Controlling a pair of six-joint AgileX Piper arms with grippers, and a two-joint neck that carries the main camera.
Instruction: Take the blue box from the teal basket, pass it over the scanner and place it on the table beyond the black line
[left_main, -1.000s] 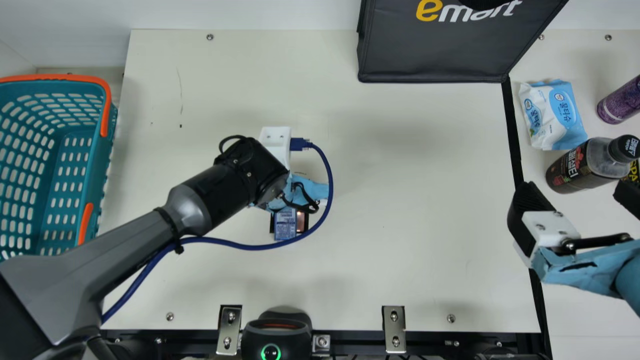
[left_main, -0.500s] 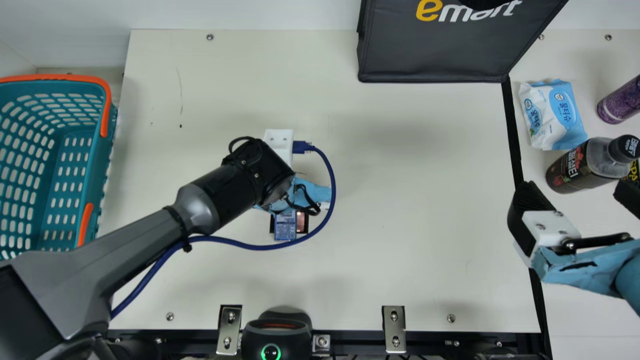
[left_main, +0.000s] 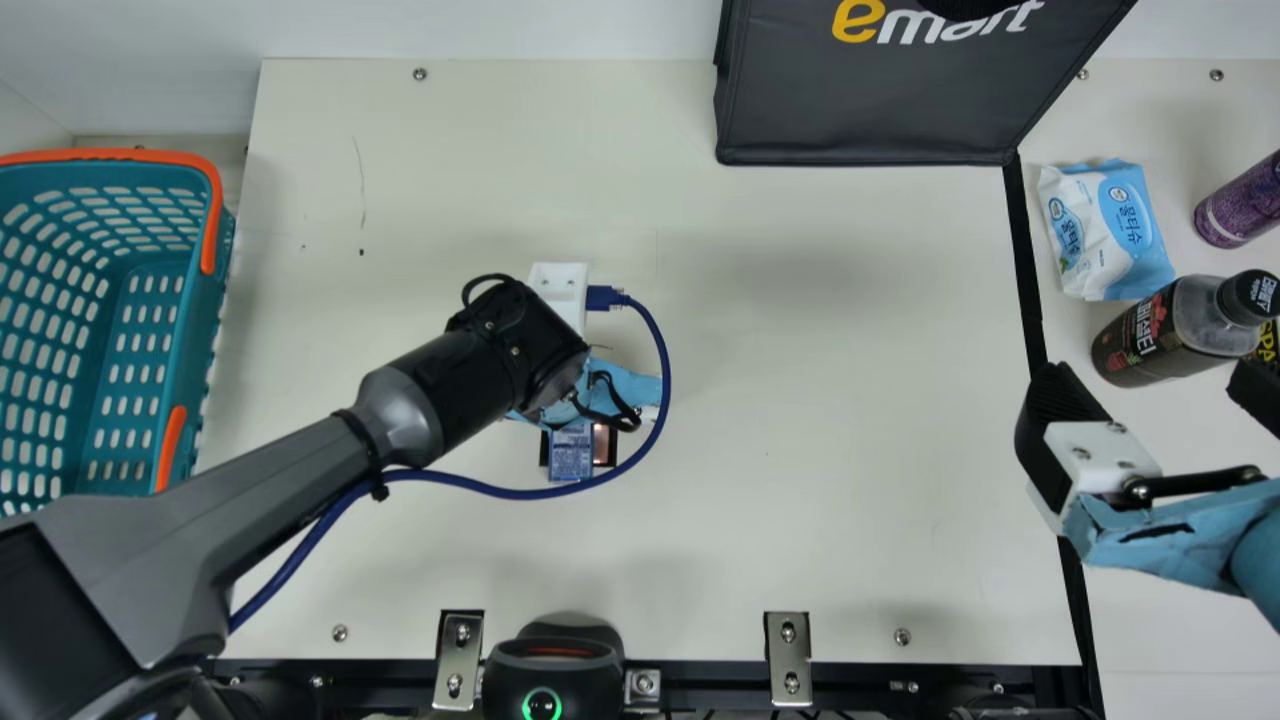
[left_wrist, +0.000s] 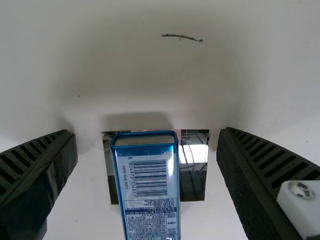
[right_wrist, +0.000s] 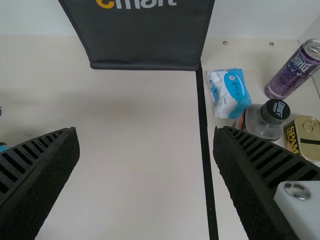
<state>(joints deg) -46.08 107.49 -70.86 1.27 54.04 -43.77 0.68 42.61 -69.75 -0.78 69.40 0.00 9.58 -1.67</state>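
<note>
In the main view the blue box (left_main: 571, 455) is on a dark glossy square (left_main: 605, 445) in the table, partly covered by my left gripper (left_main: 598, 385). The left wrist view has the blue box (left_wrist: 150, 200) between and below the spread fingers of my left gripper (left_wrist: 147, 134), touching neither; it appears to stand upright. My right gripper (left_main: 1150, 400) hangs open with nothing held, over the black line (left_main: 1022, 250); its wrist view shows the same right gripper (right_wrist: 145, 134). The teal basket (left_main: 205, 330) is at far left, the scanner (left_main: 555, 670) at the bottom edge.
Beyond the black line are a wipes pack (left_main: 1105, 230), a dark bottle (left_main: 1150, 335), a purple can (left_main: 1240, 200) and a yellow tin (right_wrist: 304, 137). A black bag (left_main: 870, 100) stands at the back. A blue cable (left_main: 500, 494) loops around my left wrist.
My left arm has come down slightly. The box and my right arm have stayed put.
</note>
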